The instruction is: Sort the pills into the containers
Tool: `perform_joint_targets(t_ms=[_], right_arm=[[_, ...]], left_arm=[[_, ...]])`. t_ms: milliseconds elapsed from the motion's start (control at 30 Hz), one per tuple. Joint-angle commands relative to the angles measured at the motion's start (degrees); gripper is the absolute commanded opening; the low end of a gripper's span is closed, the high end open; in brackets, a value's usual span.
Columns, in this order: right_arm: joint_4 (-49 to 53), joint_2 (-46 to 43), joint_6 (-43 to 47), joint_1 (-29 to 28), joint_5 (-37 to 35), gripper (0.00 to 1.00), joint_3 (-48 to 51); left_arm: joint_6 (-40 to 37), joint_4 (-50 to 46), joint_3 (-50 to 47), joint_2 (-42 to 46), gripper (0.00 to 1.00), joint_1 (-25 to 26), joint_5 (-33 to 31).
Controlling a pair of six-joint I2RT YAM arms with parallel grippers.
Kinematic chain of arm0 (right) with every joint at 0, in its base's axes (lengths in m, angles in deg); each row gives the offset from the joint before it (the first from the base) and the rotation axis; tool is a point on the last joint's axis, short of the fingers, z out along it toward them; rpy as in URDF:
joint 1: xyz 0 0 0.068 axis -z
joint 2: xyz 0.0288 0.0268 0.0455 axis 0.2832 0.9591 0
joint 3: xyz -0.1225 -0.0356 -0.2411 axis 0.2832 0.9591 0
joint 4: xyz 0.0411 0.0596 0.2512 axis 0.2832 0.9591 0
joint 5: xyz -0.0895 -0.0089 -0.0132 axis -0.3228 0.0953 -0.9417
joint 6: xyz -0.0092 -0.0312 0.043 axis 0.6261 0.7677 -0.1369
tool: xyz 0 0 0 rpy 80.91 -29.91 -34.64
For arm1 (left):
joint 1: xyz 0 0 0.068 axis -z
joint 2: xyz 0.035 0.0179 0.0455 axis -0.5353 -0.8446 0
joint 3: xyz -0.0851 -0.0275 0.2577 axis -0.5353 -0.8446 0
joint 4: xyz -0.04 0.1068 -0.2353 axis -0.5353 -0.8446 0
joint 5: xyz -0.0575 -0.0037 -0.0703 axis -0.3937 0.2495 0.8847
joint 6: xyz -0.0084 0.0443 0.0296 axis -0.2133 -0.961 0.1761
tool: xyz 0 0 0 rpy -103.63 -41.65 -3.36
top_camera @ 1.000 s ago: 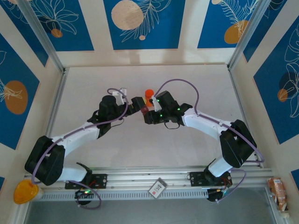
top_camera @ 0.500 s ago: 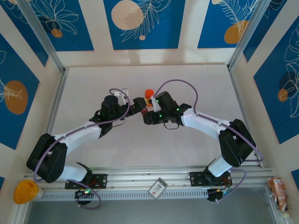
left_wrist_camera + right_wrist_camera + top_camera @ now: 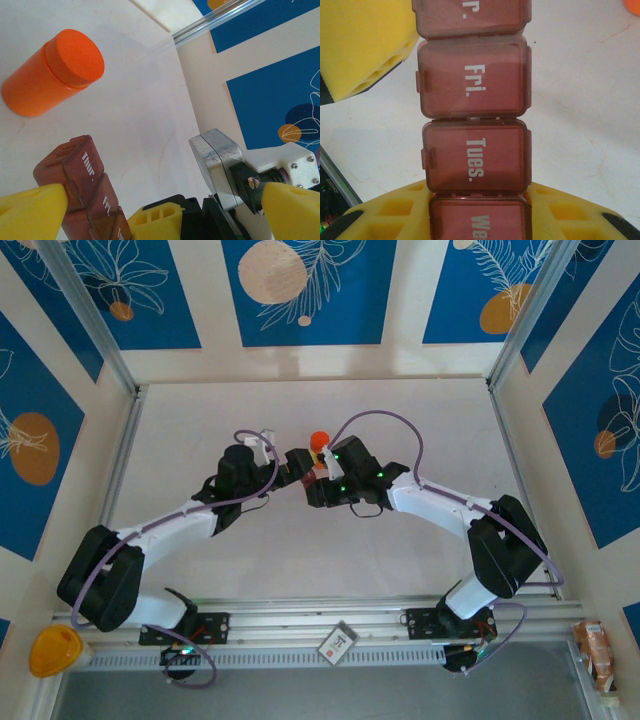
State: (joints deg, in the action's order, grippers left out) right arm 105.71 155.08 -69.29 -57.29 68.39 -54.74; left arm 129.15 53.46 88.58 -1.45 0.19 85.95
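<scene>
White table boxed in by blue-and-cream walls. At its centre, the right gripper is clamped on the "Wed" end of the reddish-brown weekday pill organizer. The left gripper gapes wide, holding nothing. An orange bottle sits at the organizer's 12 o'clock.

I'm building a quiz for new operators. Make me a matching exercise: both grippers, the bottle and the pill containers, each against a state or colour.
Things:
1. left gripper
2. right gripper
3. bottle
4. containers

States or colours:
A. reddish-brown, day names printed on the lids
B. jaws wide open
C. bright orange, cap on
D. shut on the containers

Pairs: 1-B, 2-D, 3-C, 4-A
</scene>
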Motion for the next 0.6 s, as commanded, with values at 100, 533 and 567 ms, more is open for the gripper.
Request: perform_joint_targets(t_ms=[100,533,567], right_arm=[[-1.0,0.6,0.1,-1.1,1.6,0.33,0.5],[-1.0,1.8,0.1,-0.9,1.4,0.33,-0.2],[-1.1,1.8,0.2,-0.8,1.4,0.33,-0.1]], left_arm=[[0.0,1.0,3.8,-0.7,1.0,1.4,-0.5],[1.0,1.3,7.6,-0.6,1.0,4.2,-0.8],[1.3,1.4,7.7,-0.6,1.0,4.4,-1.1]])
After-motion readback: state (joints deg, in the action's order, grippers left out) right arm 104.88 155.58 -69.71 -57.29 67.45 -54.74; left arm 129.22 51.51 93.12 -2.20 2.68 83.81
